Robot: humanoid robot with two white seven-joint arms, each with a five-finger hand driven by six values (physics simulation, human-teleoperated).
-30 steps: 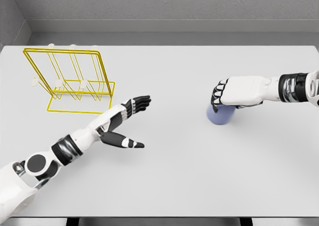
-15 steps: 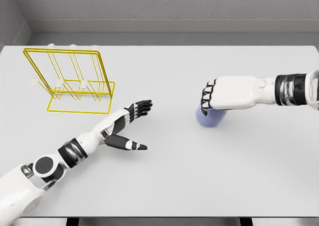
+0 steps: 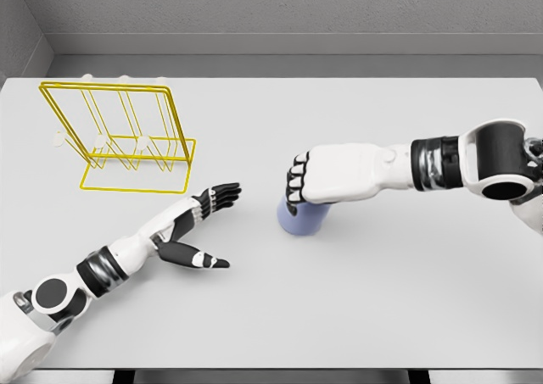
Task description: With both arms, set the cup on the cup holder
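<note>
Since a second ago the lavender cup (image 3: 301,218) has travelled leftward from the table's right part to near its middle, gripped from above by the right hand (image 3: 327,174). The left hand (image 3: 199,223) waits just beside it to the left, fingers spread, holding nothing. The handover looks imminent but not made; the yellow wire cup holder (image 3: 119,138), well apart at far left, stands unloaded on the white table (image 3: 356,316).

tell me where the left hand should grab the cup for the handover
Probably the lower wall of the cup, approached from its left side. The right hand covers the top from above, and the left hand waits open on that free side.
</note>
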